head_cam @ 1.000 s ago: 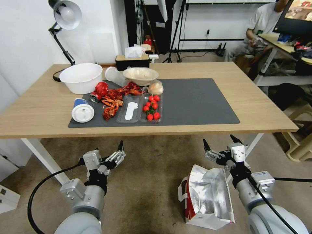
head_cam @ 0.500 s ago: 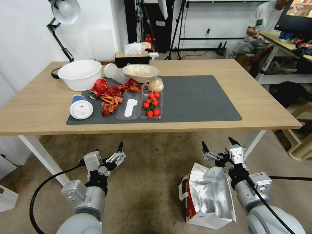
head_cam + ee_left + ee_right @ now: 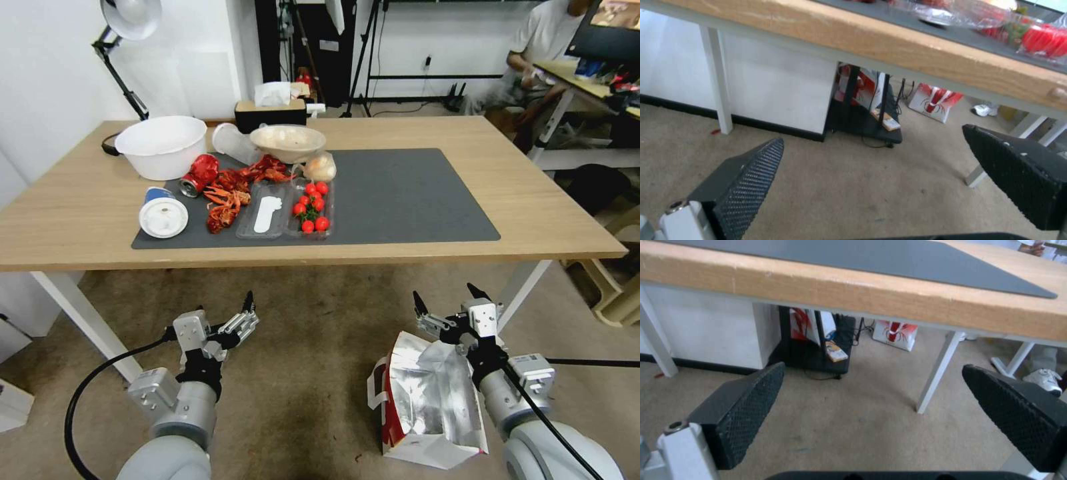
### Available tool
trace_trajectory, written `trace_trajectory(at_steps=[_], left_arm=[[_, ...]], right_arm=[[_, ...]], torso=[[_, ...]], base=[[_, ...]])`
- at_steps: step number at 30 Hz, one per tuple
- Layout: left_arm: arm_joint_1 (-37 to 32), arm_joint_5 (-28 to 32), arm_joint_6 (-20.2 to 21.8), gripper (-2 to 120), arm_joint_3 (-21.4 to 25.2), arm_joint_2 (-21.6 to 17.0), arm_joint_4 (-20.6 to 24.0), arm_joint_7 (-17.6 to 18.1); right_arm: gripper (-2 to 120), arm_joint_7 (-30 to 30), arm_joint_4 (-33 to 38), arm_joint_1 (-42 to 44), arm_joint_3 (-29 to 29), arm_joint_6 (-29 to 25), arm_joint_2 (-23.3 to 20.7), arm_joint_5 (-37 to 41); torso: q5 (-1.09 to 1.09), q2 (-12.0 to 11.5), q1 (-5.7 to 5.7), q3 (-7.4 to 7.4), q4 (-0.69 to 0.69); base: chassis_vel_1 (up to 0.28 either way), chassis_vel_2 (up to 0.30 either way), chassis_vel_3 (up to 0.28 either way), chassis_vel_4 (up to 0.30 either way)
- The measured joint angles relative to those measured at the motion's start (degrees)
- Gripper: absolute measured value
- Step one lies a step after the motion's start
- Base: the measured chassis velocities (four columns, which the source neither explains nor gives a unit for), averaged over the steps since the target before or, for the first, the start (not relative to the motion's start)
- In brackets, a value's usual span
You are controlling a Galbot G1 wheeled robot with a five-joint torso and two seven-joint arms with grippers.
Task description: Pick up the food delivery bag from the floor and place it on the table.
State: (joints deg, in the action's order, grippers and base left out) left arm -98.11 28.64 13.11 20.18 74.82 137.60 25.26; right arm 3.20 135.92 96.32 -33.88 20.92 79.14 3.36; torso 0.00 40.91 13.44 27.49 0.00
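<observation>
The food delivery bag (image 3: 427, 400) stands on the carpet floor (image 3: 313, 373) at the lower right. Its mouth is open, showing the silver foil lining, with a red side panel and a white handle on its left. My right gripper (image 3: 445, 299) hovers open just above the bag's far top edge, below the table's front edge. My left gripper (image 3: 230, 320) hangs open over bare carpet to the left, well apart from the bag. The table (image 3: 547, 200) has a light wood top with a dark grey mat (image 3: 407, 193). Both wrist views look under the table edge between open fingers (image 3: 751, 180) (image 3: 746, 406).
The mat's left half holds a white bowl (image 3: 161, 145), crayfish (image 3: 227, 200), a tomato tray (image 3: 312, 212), a cup (image 3: 162, 215) and a dish. A white table leg (image 3: 523, 293) stands close beside the right gripper. Red-and-white bags (image 3: 896, 335) sit under the table's far side.
The whole head picture has shifted slightly, so the camera moved: the table sits a little higher. Both grippers and the bag keep their places relative to each other.
</observation>
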Motion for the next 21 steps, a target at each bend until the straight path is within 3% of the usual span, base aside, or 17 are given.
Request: trace_trajectory(at_steps=[21], left_arm=[[0.44,0.11,0.07,100,-0.18,-0.24,-0.90,0.00]], right_arm=[[100,0.61,-0.94,-0.07,-0.29,-0.35,0.17,0.23]], torso=[[0.00,-5.29,-2.11,-3.19,0.00]], base=[[0.000,0.000,0.000,0.000]])
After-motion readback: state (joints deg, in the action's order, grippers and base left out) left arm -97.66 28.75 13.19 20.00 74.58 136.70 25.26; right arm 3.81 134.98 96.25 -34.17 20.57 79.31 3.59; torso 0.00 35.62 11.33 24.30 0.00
